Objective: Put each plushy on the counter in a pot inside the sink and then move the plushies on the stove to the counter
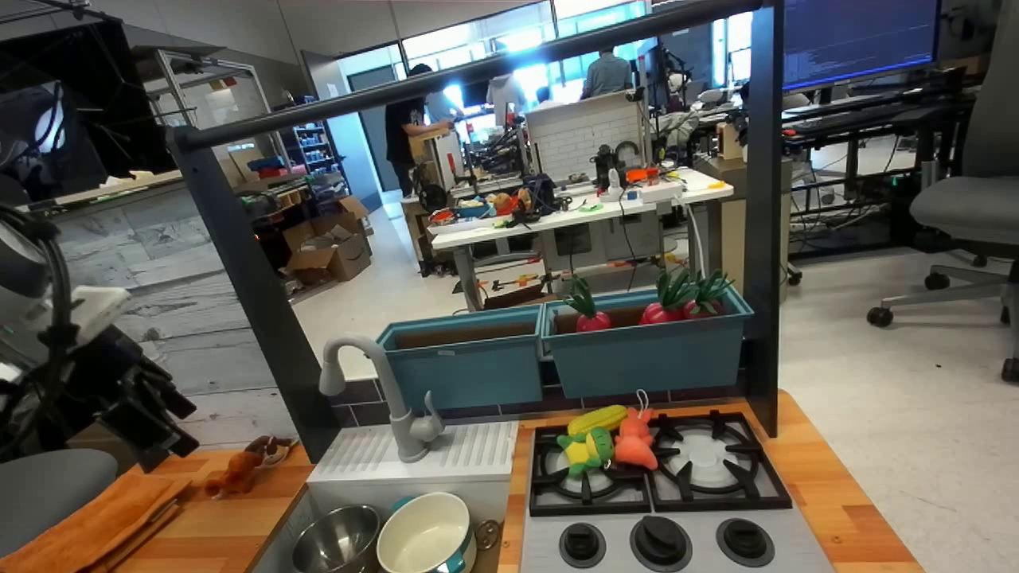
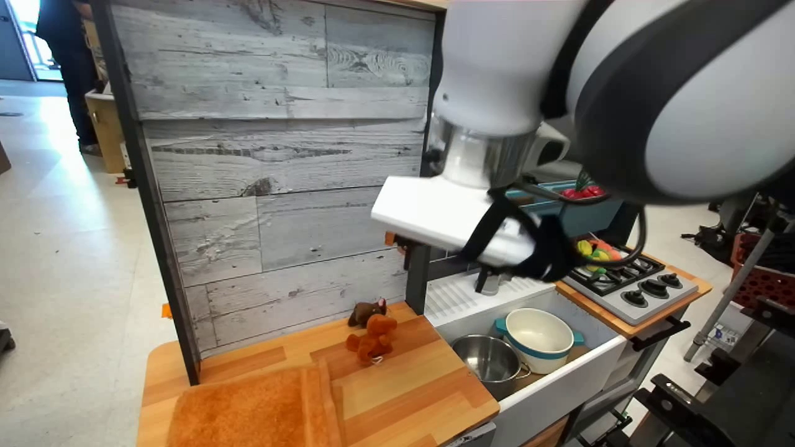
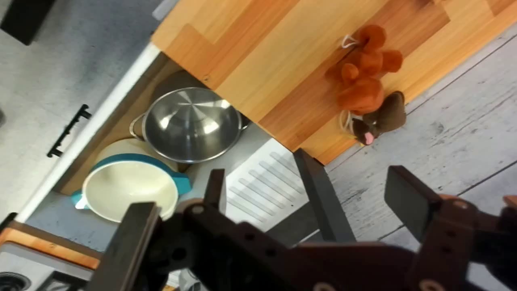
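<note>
Gripper (image 1: 163, 426) spread, pot (image 1: 338, 537) in sink (image 2: 559, 397)

Far left in an exterior view, a cloth (image 1: 103, 517) lies on the counter (image 1: 231, 525). Next, the gripper hangs in the air — fingers (image 3: 408, 202) wide apart. Then come a russet plushy (image 3: 363, 72) and a brown plushy (image 3: 389, 115) on the counter. The pot sits left of a cream pot (image 1: 426, 533). Right, on the stove (image 1: 618, 549) — green plushy (image 1: 587, 452), yellow plushy (image 1: 599, 419), coral plushy (image 1: 635, 442).

Counter (image 2: 413, 382) placed left, sink (image 2: 559, 397) mid, stove (image 1: 618, 529) right. Towel (image 2: 248, 406) laid on counter, near left; two plushies (image 2: 376, 338) set to its right, far side. Pot (image 2: 487, 360) seated left in sink, second pot (image 2: 539, 332) right, tap (image 1: 410, 442) mounted behind. Three plushies (image 1: 587, 452) bunched on stove, far left. Planters (image 1: 474, 374) lined behind sink and stove; radishes (image 1: 659, 313) set in right one.
</note>
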`<state>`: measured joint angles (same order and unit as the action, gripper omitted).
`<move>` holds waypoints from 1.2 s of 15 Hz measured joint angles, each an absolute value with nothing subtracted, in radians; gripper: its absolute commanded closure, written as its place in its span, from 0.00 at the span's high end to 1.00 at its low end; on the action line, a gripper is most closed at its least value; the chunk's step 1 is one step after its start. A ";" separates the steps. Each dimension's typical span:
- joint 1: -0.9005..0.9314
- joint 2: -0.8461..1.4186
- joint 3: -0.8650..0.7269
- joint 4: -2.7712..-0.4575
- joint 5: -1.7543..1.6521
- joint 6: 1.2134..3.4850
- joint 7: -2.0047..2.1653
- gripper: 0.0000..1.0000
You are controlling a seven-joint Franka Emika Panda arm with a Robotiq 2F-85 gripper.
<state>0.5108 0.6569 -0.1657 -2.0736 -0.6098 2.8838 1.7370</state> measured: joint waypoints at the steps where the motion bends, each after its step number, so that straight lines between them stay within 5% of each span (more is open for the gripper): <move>1: 0.572 0.724 -0.228 -2.031 -0.645 2.944 1.814 1.00; 7: 0.732 0.952 -0.373 -1.884 -0.660 3.019 1.914 1.00; 14: 0.271 0.863 0.052 -1.879 -0.622 2.799 1.389 1.00; 18: 0.197 0.867 0.103 -1.799 -0.414 2.544 1.059 1.00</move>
<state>0.1969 0.8665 0.1032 -1.7992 -0.4140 2.5445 1.0594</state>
